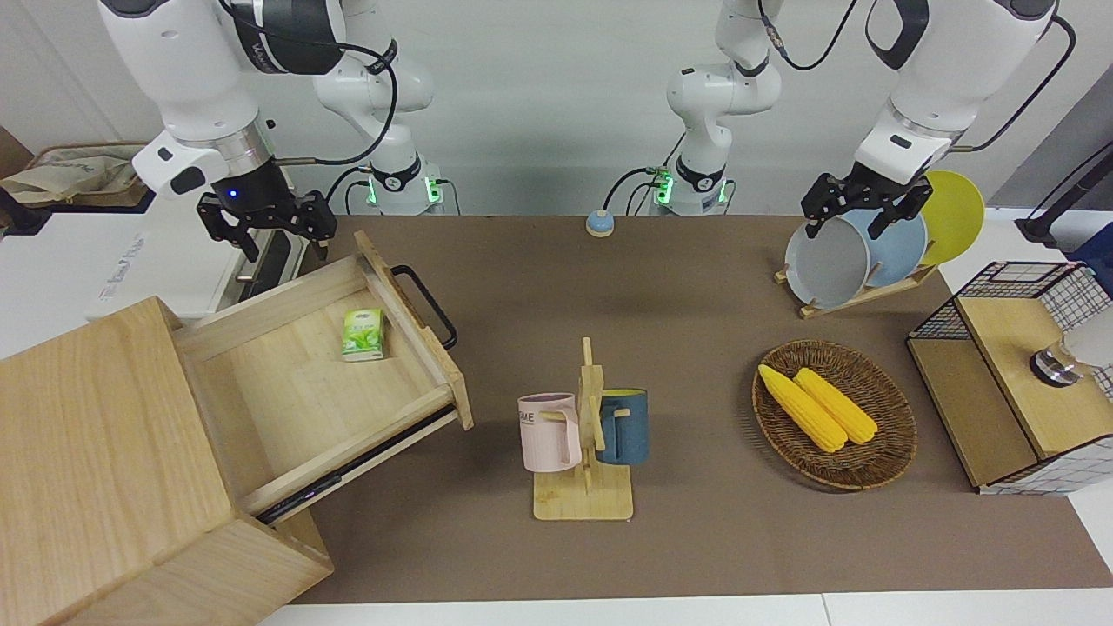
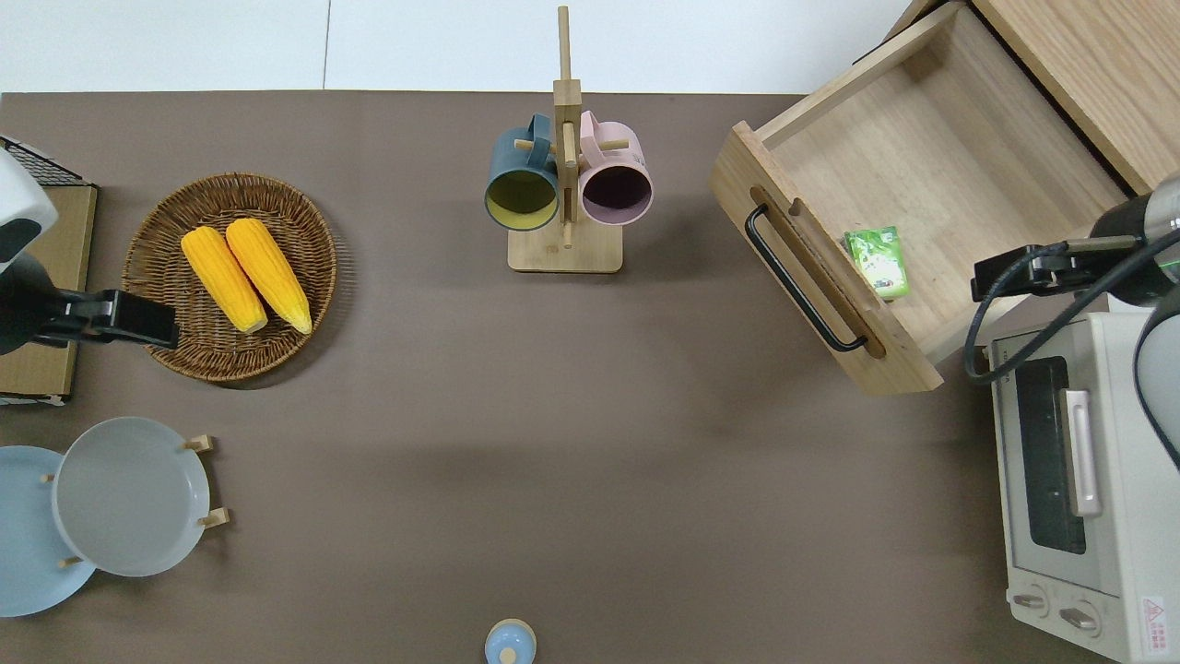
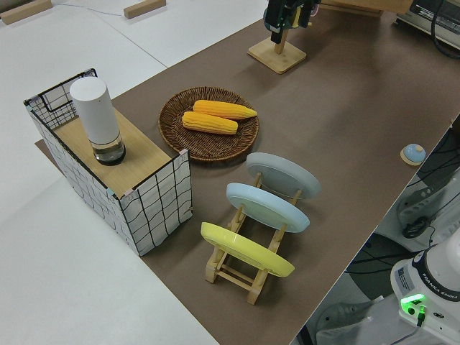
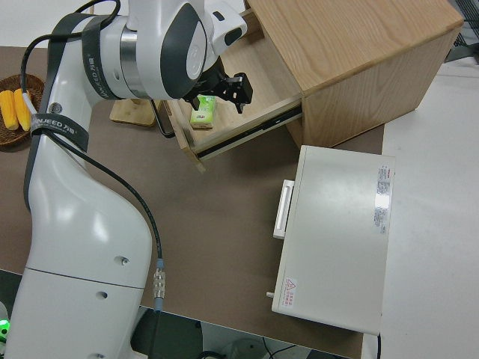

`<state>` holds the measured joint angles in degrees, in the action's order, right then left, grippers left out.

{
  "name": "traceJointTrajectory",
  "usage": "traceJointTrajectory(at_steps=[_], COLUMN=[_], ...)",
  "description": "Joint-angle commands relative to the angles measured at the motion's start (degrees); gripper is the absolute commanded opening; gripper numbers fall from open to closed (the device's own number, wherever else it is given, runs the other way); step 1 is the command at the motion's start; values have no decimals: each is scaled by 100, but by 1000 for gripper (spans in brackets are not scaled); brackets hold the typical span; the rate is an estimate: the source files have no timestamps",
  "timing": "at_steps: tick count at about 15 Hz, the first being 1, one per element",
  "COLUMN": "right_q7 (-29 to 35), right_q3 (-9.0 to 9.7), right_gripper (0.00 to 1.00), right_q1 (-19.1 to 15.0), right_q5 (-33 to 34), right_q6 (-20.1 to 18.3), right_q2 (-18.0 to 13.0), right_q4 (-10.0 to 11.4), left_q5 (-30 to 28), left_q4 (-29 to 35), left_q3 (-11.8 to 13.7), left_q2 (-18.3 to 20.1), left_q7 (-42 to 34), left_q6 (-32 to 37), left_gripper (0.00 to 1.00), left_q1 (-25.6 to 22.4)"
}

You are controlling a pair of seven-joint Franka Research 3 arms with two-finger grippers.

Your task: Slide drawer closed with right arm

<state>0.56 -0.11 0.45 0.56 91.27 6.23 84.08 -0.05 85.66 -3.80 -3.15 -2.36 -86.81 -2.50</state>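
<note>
Front view shows the drawer (image 1: 348, 365) pulled far out of its cabinet (image 1: 104, 469) at the frame's left, while the right gripper (image 1: 265, 222) hangs with fingers spread in the upper left — free, I judge, to push the handle (image 1: 426, 304); the left arm is parked.

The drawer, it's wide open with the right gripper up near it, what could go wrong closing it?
1. The right gripper hangs above the drawer, not at its handle; pushing on one end of the front panel might skew and jam it.
2. The green packet lies loose inside and may slide when the drawer stops.
3. The toaster oven stands close by, so the arm could brush it.
</note>
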Motion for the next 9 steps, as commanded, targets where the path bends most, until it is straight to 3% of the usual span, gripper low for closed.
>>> traceJointTrajectory(at_steps=[1, 9], right_q7=[93, 23], right_q3=[19, 19], right_gripper=[985, 983], right_q1=[-27, -62], right_q5=[-74, -64], right_q6=[22, 5], right_q2=[81, 81], right_q4=[-102, -102], left_q5=[102, 102], left_q4=[-58, -58], left_q3=[2, 2], left_q2=[25, 25], left_q7=[60, 60], left_q6=[103, 103], left_gripper=[993, 993], left_q1=[39, 39])
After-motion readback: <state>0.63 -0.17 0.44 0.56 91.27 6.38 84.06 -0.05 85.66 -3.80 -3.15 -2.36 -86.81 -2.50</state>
